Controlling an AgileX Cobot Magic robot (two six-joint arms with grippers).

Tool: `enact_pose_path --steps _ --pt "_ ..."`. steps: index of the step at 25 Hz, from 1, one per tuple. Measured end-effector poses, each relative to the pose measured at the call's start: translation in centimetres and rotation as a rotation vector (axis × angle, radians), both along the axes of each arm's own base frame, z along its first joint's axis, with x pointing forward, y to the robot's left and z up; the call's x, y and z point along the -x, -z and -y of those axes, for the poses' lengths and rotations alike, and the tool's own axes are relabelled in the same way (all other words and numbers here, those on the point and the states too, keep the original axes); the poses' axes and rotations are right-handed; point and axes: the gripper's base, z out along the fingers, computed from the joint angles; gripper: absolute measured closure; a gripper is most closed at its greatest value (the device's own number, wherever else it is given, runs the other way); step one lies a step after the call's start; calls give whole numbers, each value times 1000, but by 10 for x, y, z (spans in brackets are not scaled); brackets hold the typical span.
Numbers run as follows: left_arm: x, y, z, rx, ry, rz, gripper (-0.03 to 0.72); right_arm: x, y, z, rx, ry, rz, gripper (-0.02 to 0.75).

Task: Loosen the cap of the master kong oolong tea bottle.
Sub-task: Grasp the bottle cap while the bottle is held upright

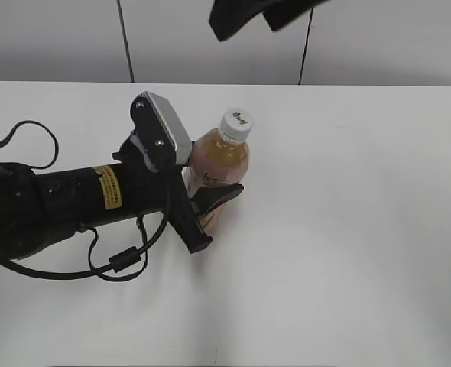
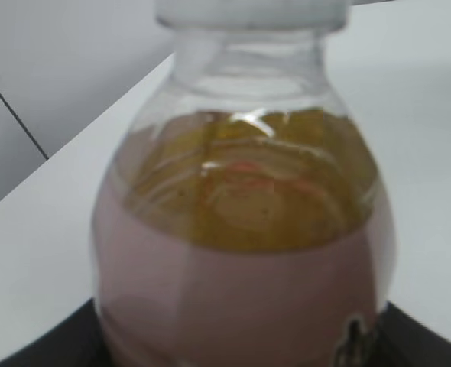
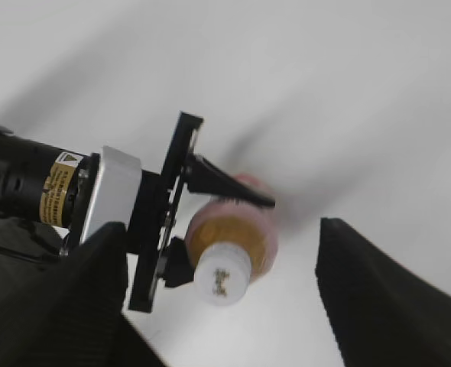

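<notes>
We see the tea bottle [image 1: 219, 164] held tilted in the left claw, a little left of the middle in the outside view. Its white cap [image 1: 236, 124] sits on the neck, a small dark mark on its top.

The left claw [image 1: 207, 200] comes in from the left side, low over the table, and is clamped on the bottle's body, below the shoulder; one dark finger [image 1: 219, 196] wraps across the front of the label. The silver camera block [image 1: 164, 126] on that wrist sits just beside the bottle's shoulder. From the left wrist we see the bottle [image 2: 244, 229] filling the frame: clear shoulder, amber tea on top, pinkish label below, and the cap's lower edge [image 2: 250, 14] at the very top.

The right claw [image 3: 218, 306] hangs well above the table, over the bottle, its two dark fingers [image 3: 378, 298] spread wide apart with nothing between them. Looking down between them, we see the cap [image 3: 222, 274] and the bottle [image 3: 237, 229] beneath, with the left claw [image 3: 210, 222] gripping it from the side. In the outside view only the tips of the right claw [image 1: 264, 14] show at the top edge.
</notes>
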Motion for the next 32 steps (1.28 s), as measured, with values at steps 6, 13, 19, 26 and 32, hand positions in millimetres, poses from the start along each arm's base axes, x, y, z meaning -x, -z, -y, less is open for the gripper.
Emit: enact_pose_path --steps 6,13,19,26,32 --pt "-1 -5 1 56 -12 20 292 2 7 10 -32 459 -314 184" --pt "-1 -6 1 68 -12 26 292 -10 35 -4 -80 644 -534 186" --pt "-2 -3 0 40 -20 9 292 -23 69 -19 -62 662 -664 191" --pt "-2 1 -2 3 -37 -15 292 -24 70 -19 -55 675 -662 235" --pt "-3 0 -3 10 -57 -21 292 -24 70 -19 -56 675 -663 237"
